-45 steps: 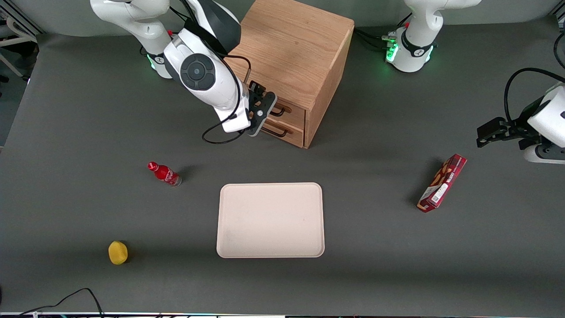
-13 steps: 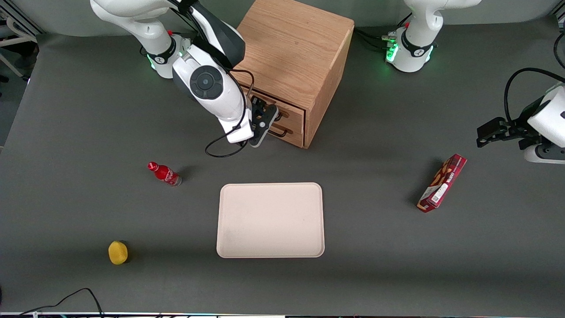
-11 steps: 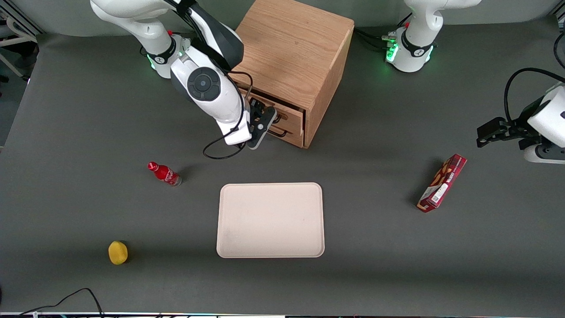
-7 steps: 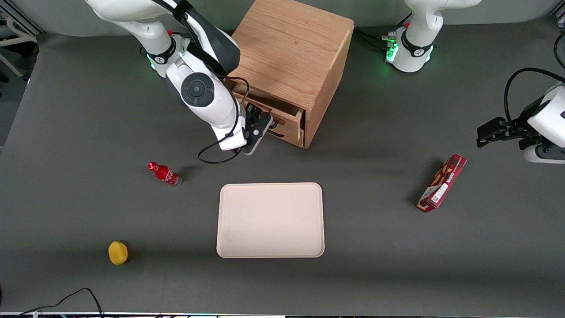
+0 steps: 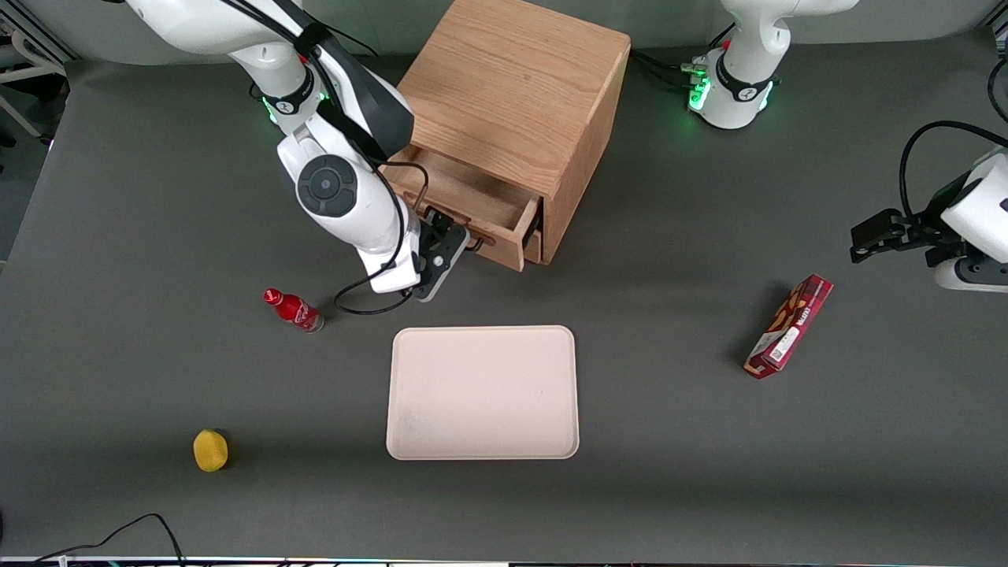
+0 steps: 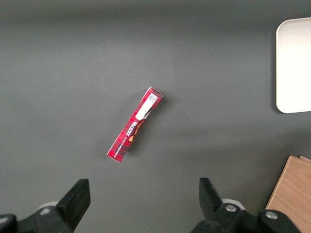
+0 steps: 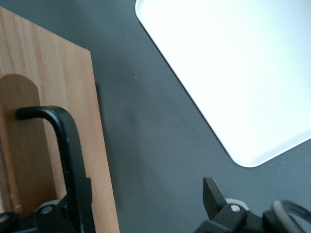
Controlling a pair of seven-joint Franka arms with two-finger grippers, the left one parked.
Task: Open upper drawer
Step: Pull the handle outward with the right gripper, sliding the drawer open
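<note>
The oak cabinet (image 5: pixel 512 87) stands at the back of the table. Its upper drawer (image 5: pixel 465 197) is pulled partly out, and its shallow wooden tray shows. My right gripper (image 5: pixel 450 235) is in front of the drawer front, at the thin black bar handle (image 5: pixel 475 242). In the right wrist view the gripper (image 7: pixel 146 190) is open. One finger (image 7: pixel 83 199) lies against the handle (image 7: pixel 63 141) on the light oak front (image 7: pixel 48 87). The other finger (image 7: pixel 212 191) is over the table. Only a corner of the bottom drawer (image 5: pixel 535 246) shows under the upper one.
A beige tray (image 5: pixel 482 392) lies nearer the front camera than the cabinet, and also shows in the right wrist view (image 7: pixel 233 73). A red bottle (image 5: pixel 293 309) and a yellow object (image 5: pixel 210 450) lie toward the working arm's end. A red box (image 5: pixel 789 326) lies toward the parked arm's end.
The gripper has moved toward the front camera at the handle. The upper drawer has slid out of the cabinet with it, from shut to partly open.
</note>
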